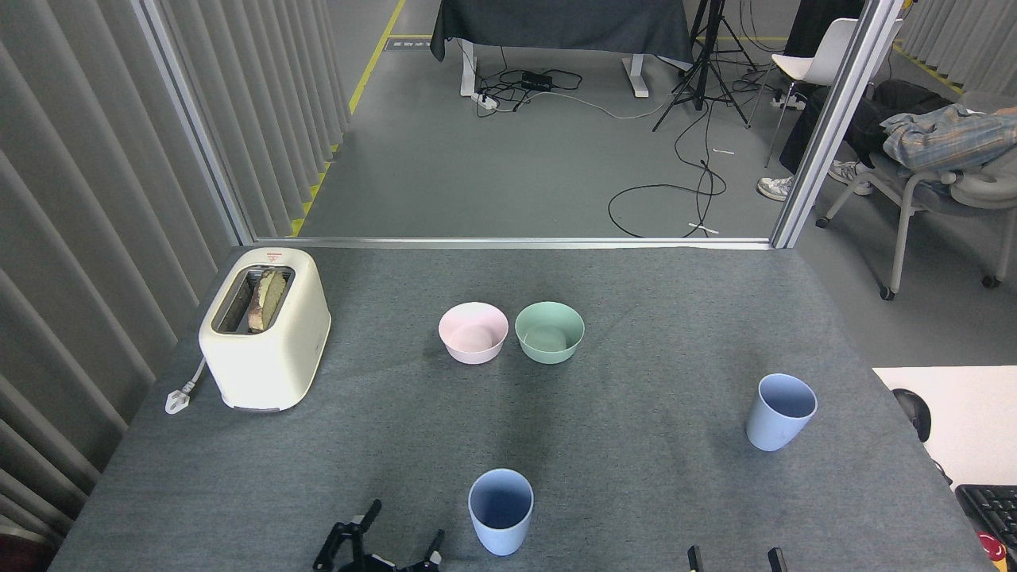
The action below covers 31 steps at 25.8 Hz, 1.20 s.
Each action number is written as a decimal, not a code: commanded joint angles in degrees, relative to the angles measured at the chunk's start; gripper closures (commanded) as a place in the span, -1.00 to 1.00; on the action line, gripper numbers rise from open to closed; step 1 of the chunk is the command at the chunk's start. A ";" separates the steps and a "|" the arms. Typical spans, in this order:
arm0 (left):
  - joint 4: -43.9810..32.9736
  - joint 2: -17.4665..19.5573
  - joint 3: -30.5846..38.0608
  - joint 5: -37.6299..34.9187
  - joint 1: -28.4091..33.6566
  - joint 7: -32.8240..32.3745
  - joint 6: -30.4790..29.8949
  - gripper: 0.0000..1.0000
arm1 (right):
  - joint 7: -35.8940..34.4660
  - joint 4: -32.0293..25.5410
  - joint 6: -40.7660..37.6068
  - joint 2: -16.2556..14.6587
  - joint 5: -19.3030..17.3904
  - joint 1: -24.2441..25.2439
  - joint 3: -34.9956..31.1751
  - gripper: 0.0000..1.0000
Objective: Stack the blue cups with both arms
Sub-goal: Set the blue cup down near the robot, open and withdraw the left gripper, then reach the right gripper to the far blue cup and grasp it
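at the near edge, about 7 o'clock from table centre: left gripper [380, 548], black fingers spread apart, holding nothing, the fingers and their linkages in view above the frame's lower border. just beside it toward 3 o'clock, not touching: near blue cup [500, 511], upright, mouth up, standing on the grey table [636, 492] close to the near edge. bare cloth between gripper and cup, a narrow gap. further along the near edge at 5 o'clock: right gripper [735, 558], seen only as two small dark tips poking over the border, set apart from each other; too little in view to tell its state.

out toward 3 o'clock, well apart from the near cup: far blue cup [780, 411], upright, leaning slightly in the view, near the table's right edge. wide open cloth between the two cups, nothing lying in that stretch. past the right edge: white desk [953, 413] with a keyboard corner [989, 512].

at table centre, slightly toward 12 o'clock: pink bowl [473, 332] and mint-green bowl [549, 332], side by side, just about touching. broad bare cloth between bowls and near cup.

at 9 to 10 o'clock, near the left edge: cream toaster [266, 330] with bread in its slot, plug and cord trailing at its near-left corner.

beyond the far edge at 12 o'clock: metal frame rail [508, 242], then open floor with cables.
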 commanded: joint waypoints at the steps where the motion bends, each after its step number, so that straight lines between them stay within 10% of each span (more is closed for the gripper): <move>1: -0.04 4.21 4.32 8.47 0.00 0.05 -0.29 -0.98 | 0.31 0.00 0.00 0.01 0.00 -0.02 0.11 -1.00; 6: 0.40 6.94 12.58 18.49 -1.93 -0.21 0.51 -0.99 | 0.31 0.18 0.18 -0.08 0.08 -0.10 -0.07 -1.00; 20: 1.81 8.25 13.11 18.40 -3.87 -0.74 0.07 -0.98 | 1.01 12.31 0.53 -4.48 -3.70 -8.98 -11.32 -1.00; 31: 1.19 8.69 13.11 18.40 -0.61 -0.47 -2.04 -0.98 | 1.19 32.43 0.62 -10.72 -4.05 -27.17 -10.88 -1.00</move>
